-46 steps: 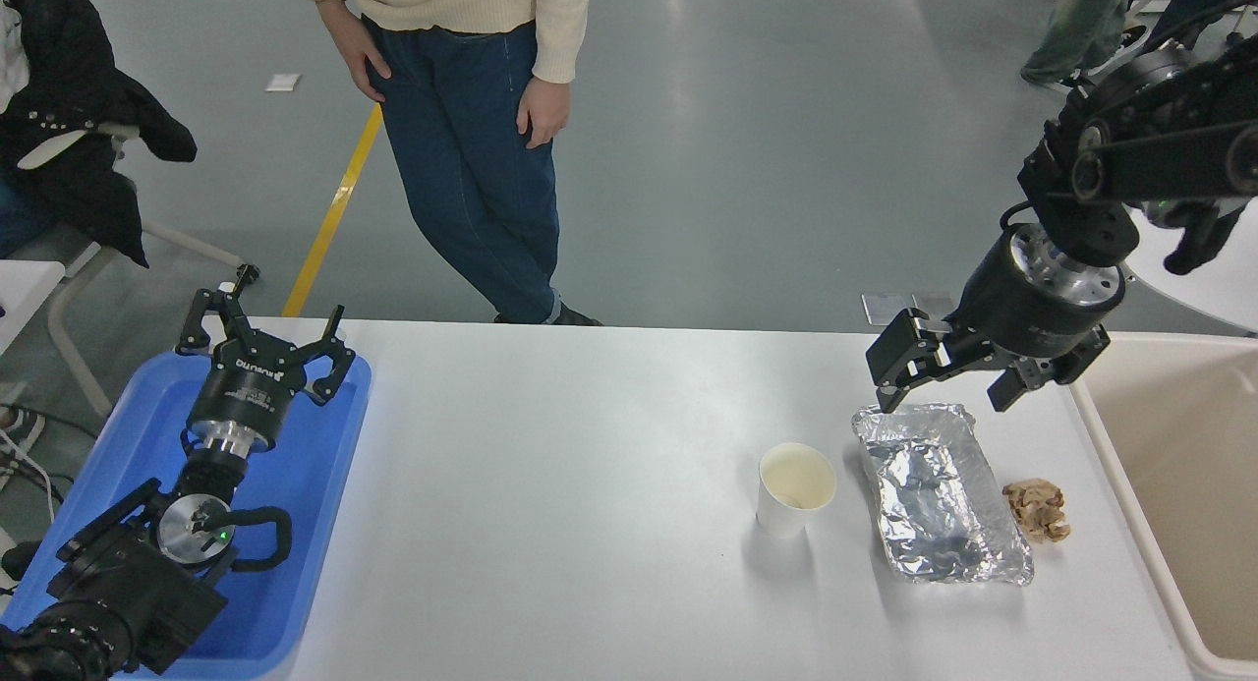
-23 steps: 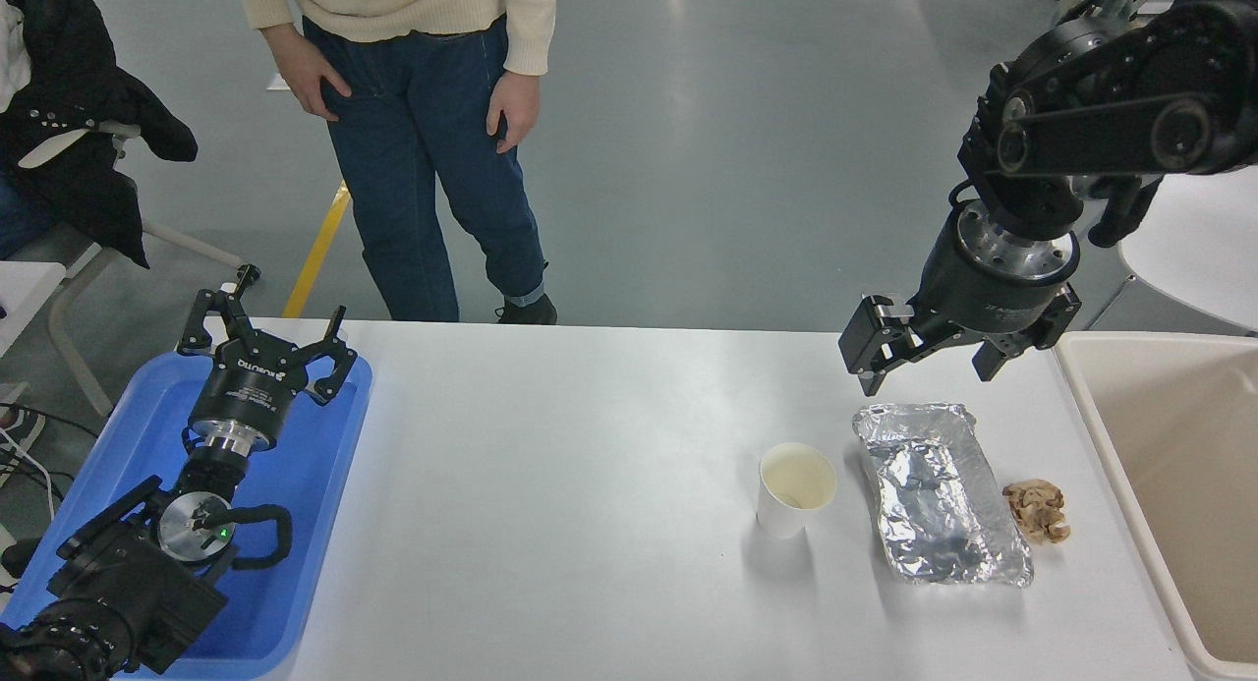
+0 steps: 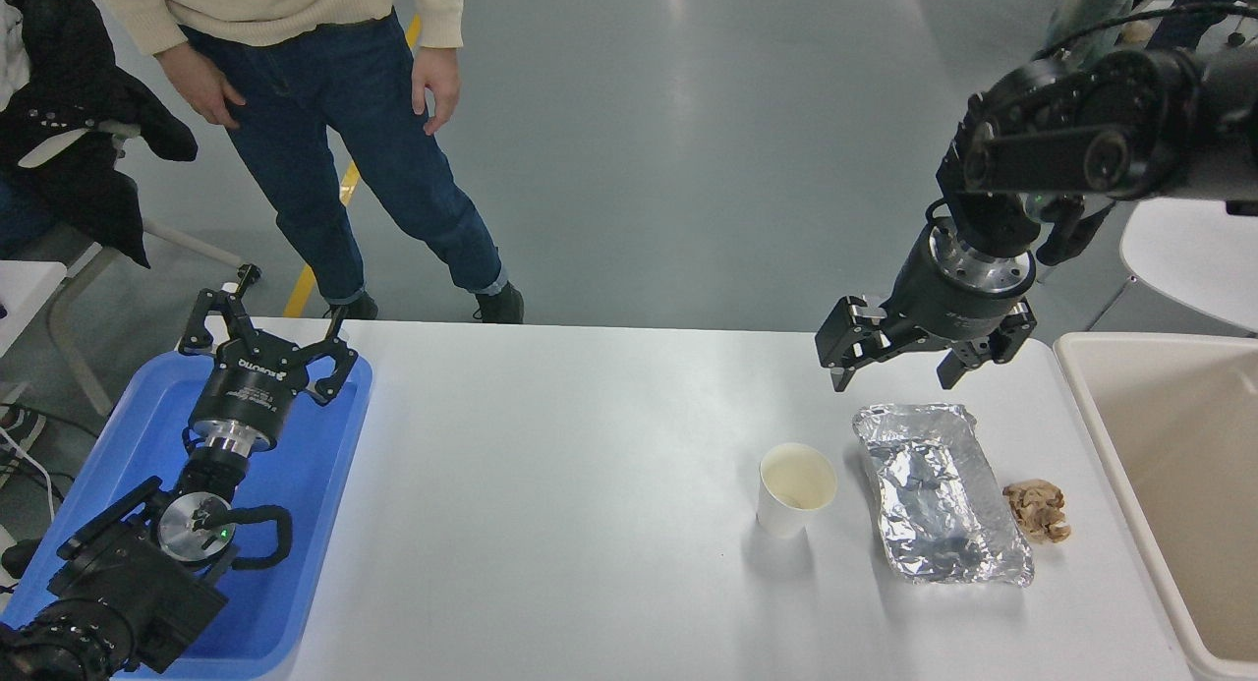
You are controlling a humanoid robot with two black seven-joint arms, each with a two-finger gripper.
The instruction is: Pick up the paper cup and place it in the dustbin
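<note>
Nothing of the task is done yet, as far as the head view shows. The paper cup (image 3: 794,488) stands upright and untouched on the white bench (image 3: 550,484), mouth up, just left of a crumpled foil tray (image 3: 939,494). A small brown scrap (image 3: 1036,509) lies on the tray's other side, and beyond that the dustbin (image 3: 1091,435) sits at the bench's right end, well apart from the cup.

The right tool (image 3: 892,371) hangs above the bench's far edge, behind the foil tray and up and to the right of the cup, with its fingers spread wide and nothing between them. The left tool (image 3: 263,339) is parked over a blue tray (image 3: 305,504) at the lower left, likewise spread and empty.

What is left, then, is the whole job: lower onto the cup, close on it, lift it, carry it rightward over the foil tray and the scrap, and release it into the bin.

Compared with a second ago, the right arm has swung leftward and away from the bin; its tool has drifted from above the tray's right far corner toward its left far corner, closer to the cup's line. The cup, tray and scrap have not shifted. A person (image 3: 324,121) at the far side has stepped leftward.
</note>
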